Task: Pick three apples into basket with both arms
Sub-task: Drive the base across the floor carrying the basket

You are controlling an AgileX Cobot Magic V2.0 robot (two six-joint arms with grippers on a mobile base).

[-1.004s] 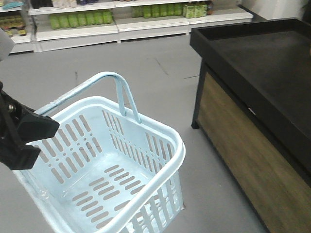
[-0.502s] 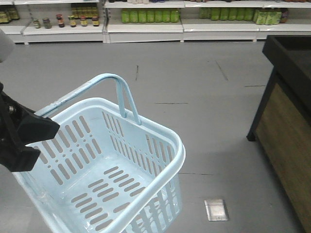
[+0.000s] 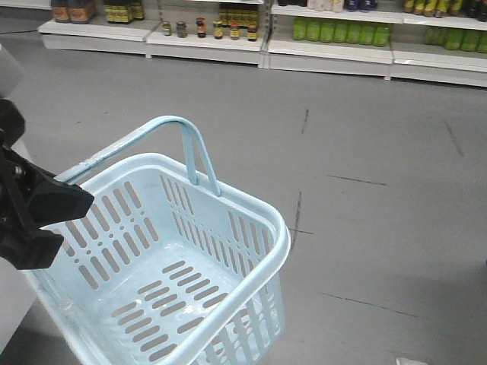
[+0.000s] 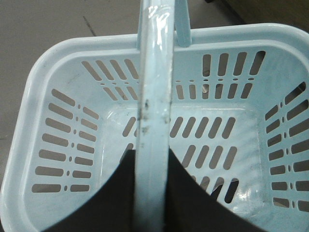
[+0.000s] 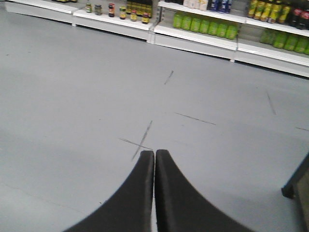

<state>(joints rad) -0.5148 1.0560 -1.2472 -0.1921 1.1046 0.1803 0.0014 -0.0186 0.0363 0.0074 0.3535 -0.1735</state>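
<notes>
The pale blue basket (image 3: 259, 262) hangs at the lower left of the front view, and nothing lies inside it. Its hoop handle (image 3: 194, 148) runs down to my left gripper (image 3: 46, 209), a black claw at the left edge. From the left wrist, the handle (image 4: 155, 72) passes straight between the two black fingers, so my left gripper (image 4: 152, 154) is shut on it above the slotted basket floor (image 4: 217, 130). My right gripper (image 5: 154, 153) is shut with nothing in it, over bare grey floor. The apples are out of view.
White store shelves with green bottles (image 3: 335, 32) and small jars (image 3: 202, 29) line the far side of the grey floor (image 3: 380, 190). The same shelves (image 5: 203, 24) show from the right wrist. A dark furniture leg (image 5: 295, 181) stands at that view's right edge.
The whole view has swung left: the black-topped wooden stand slid out on the right and the shelves shifted right. The basket and left gripper keep their place in the frame.
</notes>
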